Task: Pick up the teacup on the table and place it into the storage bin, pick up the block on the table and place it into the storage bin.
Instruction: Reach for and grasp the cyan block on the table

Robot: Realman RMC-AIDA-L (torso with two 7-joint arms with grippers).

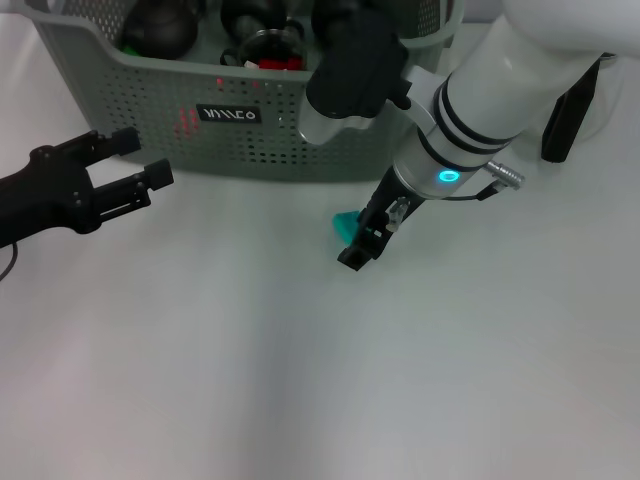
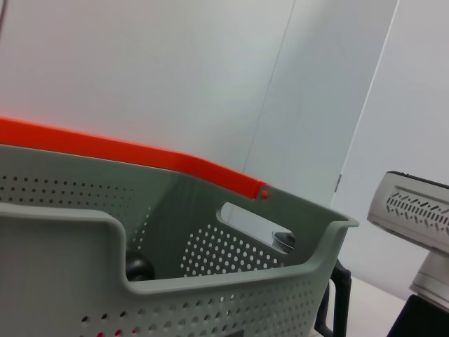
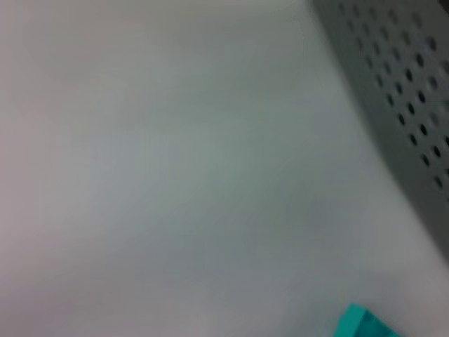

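Observation:
The grey-green storage bin (image 1: pixel 150 100) stands at the back of the white table, its perforated wall also in the left wrist view (image 2: pixel 231 309) and the right wrist view (image 3: pixel 400 91). A small teal block (image 1: pixel 345 225) lies on the table just in front of the bin, and a corner of it shows in the right wrist view (image 3: pixel 365 324). My right gripper (image 1: pixel 365 240) points down right beside the block, touching or nearly touching it. My left gripper (image 1: pixel 140 160) hovers open and empty at the left, in front of the bin. No teacup shows on the table; dark round vessels (image 1: pixel 160 30) sit inside the bin.
Inside the bin there is also a glass vessel with something red (image 1: pixel 268 50). An orange strip (image 2: pixel 126 151) runs along the bin's far rim. A black handle (image 2: pixel 337 295) stands just outside the bin's corner. Bare white tabletop (image 1: pixel 300 380) fills the foreground.

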